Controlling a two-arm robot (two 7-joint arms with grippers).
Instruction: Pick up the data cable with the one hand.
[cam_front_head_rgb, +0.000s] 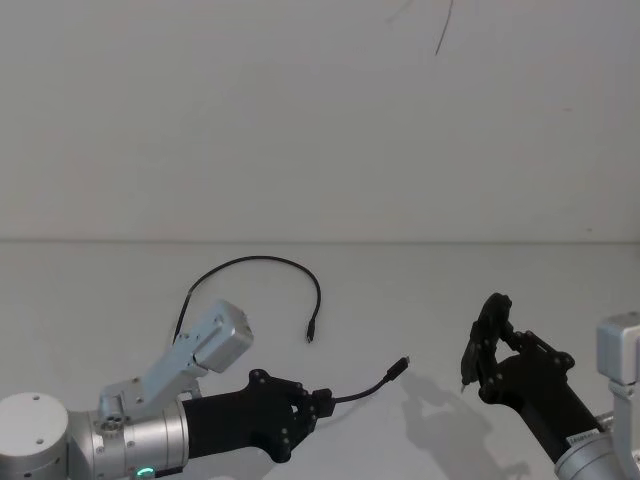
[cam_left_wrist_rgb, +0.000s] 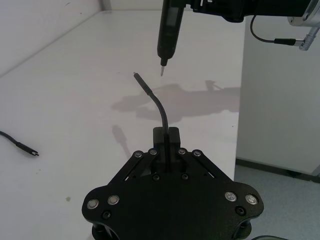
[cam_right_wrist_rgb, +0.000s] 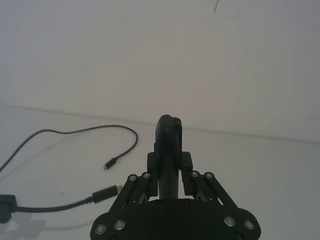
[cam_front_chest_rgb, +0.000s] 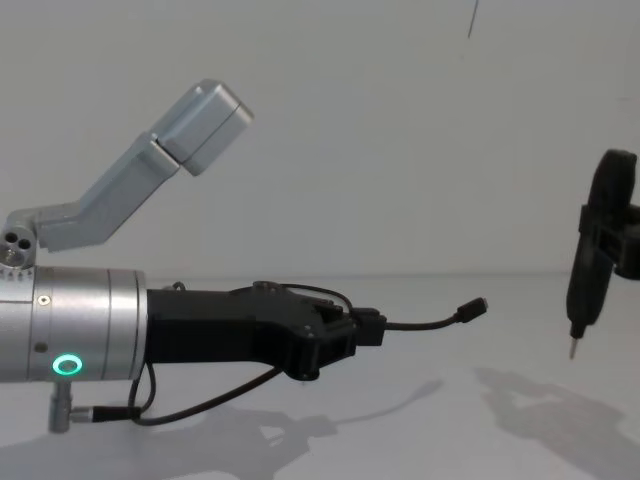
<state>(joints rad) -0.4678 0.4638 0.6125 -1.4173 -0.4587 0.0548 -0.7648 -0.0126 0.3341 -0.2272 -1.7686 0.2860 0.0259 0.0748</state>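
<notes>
Left gripper (cam_front_chest_rgb: 372, 326), low over the table's (cam_front_head_rgb: 120, 285) near edge, is clenched on the cable (cam_front_head_rgb: 255, 258) just behind one plug (cam_front_head_rgb: 401, 366), which juts free. The rest loops on the table toward the far edge. The cable looks light, thin and limp, so holding it near the plug suits. Right gripper (cam_right_wrist_rgb: 168, 162), at the right, clasps a screwdriver (cam_right_wrist_rgb: 167, 130).

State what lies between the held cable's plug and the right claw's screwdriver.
Nothing: in the chest view the stretch from the plug of the data cable to the screwdriver is bare.

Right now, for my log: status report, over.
Left end effector shut on data cable, near end lifted. Right end effector holding screwdriver, apart. No obstruction.
</notes>
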